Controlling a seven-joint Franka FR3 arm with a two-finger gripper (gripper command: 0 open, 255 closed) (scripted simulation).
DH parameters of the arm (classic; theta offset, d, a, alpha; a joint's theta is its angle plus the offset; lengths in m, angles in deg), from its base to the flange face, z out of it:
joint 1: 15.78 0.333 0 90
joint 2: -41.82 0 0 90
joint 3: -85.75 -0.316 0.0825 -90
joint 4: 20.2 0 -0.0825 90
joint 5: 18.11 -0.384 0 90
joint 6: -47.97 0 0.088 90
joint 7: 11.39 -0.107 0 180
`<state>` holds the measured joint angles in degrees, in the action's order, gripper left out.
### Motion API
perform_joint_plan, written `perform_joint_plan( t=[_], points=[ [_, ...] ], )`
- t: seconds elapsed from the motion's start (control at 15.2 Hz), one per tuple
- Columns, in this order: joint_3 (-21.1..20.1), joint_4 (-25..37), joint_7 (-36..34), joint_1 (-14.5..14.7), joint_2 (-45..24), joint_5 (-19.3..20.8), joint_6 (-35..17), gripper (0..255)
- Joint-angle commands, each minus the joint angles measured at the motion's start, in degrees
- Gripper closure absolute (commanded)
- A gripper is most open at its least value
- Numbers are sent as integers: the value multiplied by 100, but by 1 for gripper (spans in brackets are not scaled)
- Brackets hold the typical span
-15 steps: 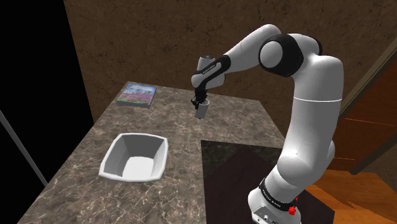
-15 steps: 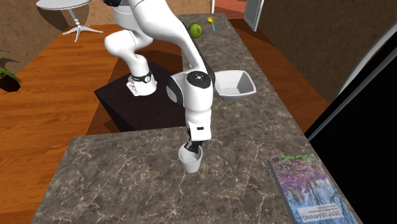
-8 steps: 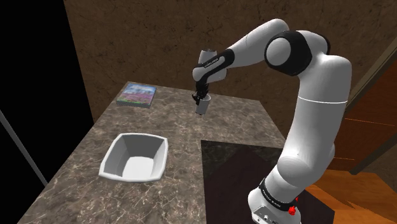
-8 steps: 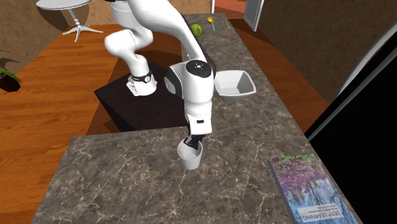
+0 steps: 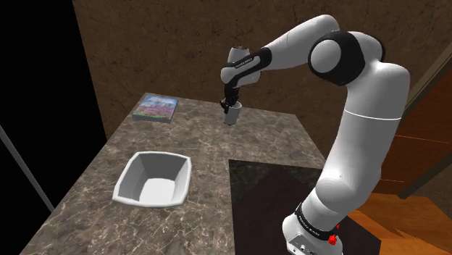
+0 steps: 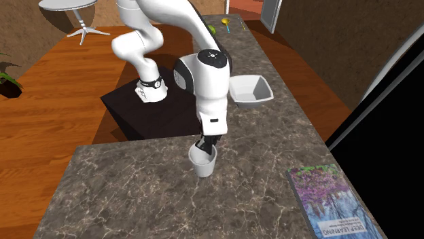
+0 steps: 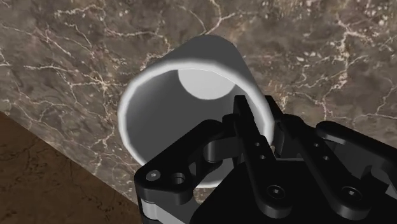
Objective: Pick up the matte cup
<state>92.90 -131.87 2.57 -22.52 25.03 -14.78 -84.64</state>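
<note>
The cup (image 5: 232,117) is plain white and hangs clear of the brown marble counter (image 5: 210,156), near its far edge. My black gripper (image 5: 231,108) is shut on the cup's rim from above. In the second exterior view the cup (image 6: 203,163) hangs under the gripper (image 6: 206,146), a little above the counter (image 6: 156,197). Seen from the wrist, the cup (image 7: 184,89) tilts open toward the camera, and the gripper (image 7: 270,137) clasps its wall with one finger inside and one outside.
A white square bowl (image 5: 153,179) sits on the counter nearer the stand (image 5: 275,195). A colourful book (image 5: 156,108) lies at the far corner by the brown wall. A black area (image 5: 36,87) lies past the counter's left edge.
The gripper has risen steadily with the cup in it, lifting the cup higher off the counter. The fingers stayed shut on the rim.
</note>
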Motion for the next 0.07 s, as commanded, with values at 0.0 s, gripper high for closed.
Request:
perform_joint_plan(
  t=[0.0],
  points=[
    [0,11,-3,3,27,3,37,255]
  ],
)
